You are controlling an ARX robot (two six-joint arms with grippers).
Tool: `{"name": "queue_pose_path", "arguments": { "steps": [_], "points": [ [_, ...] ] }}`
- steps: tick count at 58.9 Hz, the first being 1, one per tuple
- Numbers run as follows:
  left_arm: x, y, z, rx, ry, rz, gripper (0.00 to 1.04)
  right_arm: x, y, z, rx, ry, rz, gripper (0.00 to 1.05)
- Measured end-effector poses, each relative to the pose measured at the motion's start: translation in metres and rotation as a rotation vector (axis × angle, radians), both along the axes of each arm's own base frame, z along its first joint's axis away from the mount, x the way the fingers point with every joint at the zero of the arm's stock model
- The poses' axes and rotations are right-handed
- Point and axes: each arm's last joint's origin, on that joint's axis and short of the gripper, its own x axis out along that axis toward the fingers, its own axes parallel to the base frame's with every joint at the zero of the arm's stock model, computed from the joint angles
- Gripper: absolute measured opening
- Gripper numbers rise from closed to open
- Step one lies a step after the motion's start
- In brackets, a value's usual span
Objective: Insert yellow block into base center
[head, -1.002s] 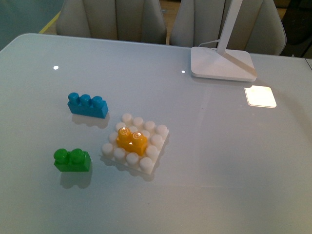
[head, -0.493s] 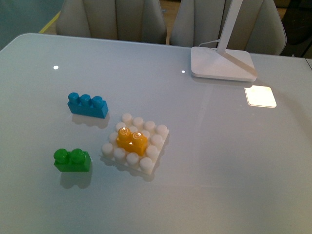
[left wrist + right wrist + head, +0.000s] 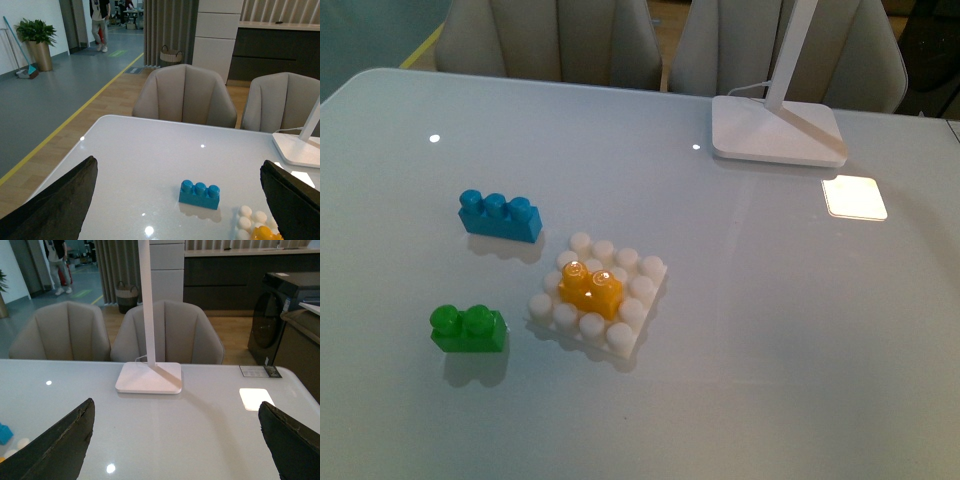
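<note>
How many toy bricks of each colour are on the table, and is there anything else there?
Blue brick: 1
Green brick: 1
Yellow block: 1, sitting on the base
White studded base: 1
White lamp foot: 1
Total: 5

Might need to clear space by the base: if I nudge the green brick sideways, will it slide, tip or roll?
The green brick looks like rigid plastic with flat sides, lying flat on its long base, so it probably won't roll or tip. The table is glossy, reflecting lights, so the brick will likely slide easily, perhaps spinning if pushed off-centre. It seems small and probably light.
</note>
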Motion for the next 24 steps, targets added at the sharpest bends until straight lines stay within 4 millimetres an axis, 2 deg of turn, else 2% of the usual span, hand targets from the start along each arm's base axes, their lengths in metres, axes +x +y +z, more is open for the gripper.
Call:
{"name": "queue_pose_path", "arguments": {
  "steps": [24],
  "points": [
    [0.0000,0.0000,0.0000,0.000,0.000,0.000,0.97,0.0000,0.0000,0.0000,0.000,0.000,0.000,0.96]
  ]
}}
